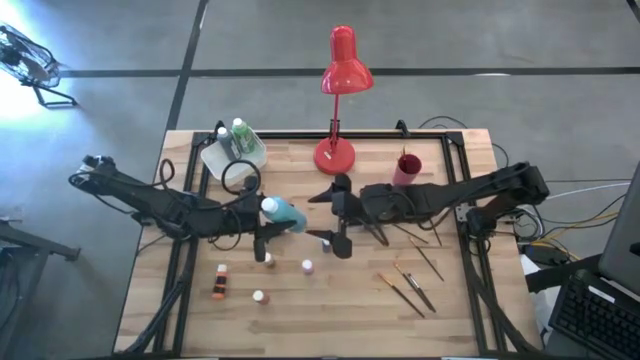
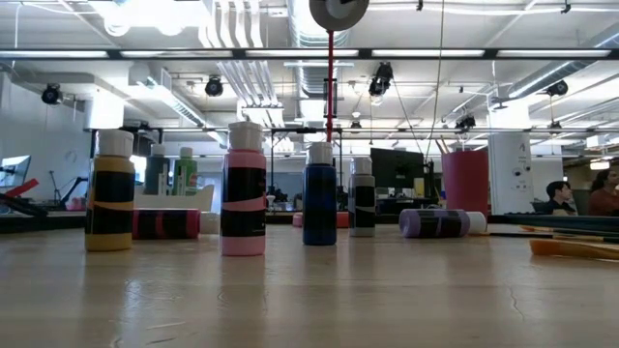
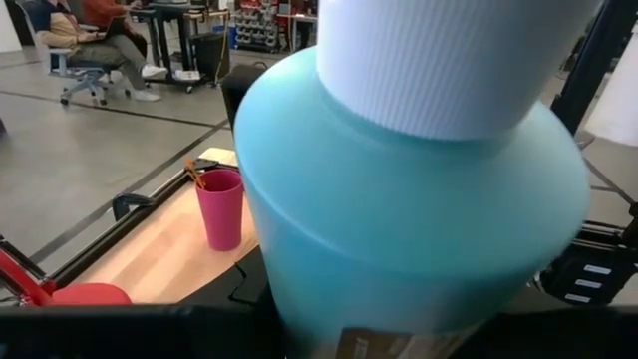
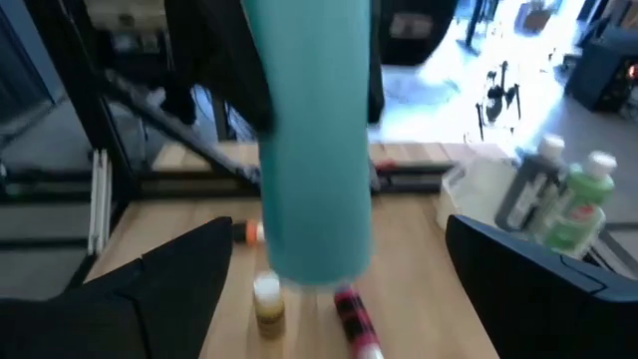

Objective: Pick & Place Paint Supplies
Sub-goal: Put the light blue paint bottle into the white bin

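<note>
a teal bottle (image 1: 285,212) is pinched by the left hand (image 1: 270,215) above the counter (image 1: 330,310); the right hand (image 1: 335,215) is held spread just beside it.

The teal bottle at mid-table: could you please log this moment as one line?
left gripper: shut on teal bottle, lifted mid-table | right gripper: open, facing the bottle | handover: not yet done
</note>
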Controlling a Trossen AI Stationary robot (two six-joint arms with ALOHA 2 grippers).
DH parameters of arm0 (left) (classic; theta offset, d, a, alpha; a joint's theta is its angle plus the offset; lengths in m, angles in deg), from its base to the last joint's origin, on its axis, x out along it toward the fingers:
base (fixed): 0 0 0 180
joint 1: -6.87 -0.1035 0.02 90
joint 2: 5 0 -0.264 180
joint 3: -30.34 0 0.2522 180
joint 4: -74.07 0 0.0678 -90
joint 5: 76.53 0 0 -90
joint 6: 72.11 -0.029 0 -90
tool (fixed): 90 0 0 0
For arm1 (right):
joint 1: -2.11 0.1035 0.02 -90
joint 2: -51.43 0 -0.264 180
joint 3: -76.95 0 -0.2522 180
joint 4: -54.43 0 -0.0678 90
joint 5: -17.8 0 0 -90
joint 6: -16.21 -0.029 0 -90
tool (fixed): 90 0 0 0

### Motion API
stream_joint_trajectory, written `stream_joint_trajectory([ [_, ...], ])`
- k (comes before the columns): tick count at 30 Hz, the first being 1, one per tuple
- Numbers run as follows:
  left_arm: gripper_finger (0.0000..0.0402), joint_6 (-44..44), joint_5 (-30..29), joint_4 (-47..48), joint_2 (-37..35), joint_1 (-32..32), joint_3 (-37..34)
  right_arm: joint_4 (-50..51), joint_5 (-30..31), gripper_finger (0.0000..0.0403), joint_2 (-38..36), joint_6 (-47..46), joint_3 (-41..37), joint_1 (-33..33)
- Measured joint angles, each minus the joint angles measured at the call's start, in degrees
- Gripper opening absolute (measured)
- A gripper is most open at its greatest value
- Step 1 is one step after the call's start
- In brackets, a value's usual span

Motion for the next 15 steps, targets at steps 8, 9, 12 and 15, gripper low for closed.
stream_joint_trajectory([
  [8, 0.0168, -1.27, 0.09, -0.46, 0.05, -0.37, 0.0, -4.6, -0.15, 0.0365, 4.77, -0.25, 1.82, -0.03],
  [9, 0.0168, -1.29, 0.1, -0.44, 0.05, -0.42, 0.0, -4.63, -0.15, 0.0365, 5.51, -0.3, 2.54, -0.03],
  [12, 0.0168, -1.24, 1.07, -0.45, 0.07, -0.46, 0.0, -4.7, -0.15, 0.0365, 7.99, 1.05, 5.38, -0.03],
  [15, 0.0168, -1.17, 1.35, -0.45, 0.07, -0.44, 0.0, -4.64, -0.13, 0.0361, 10.35, 2.45, 8.34, -0.03],
])
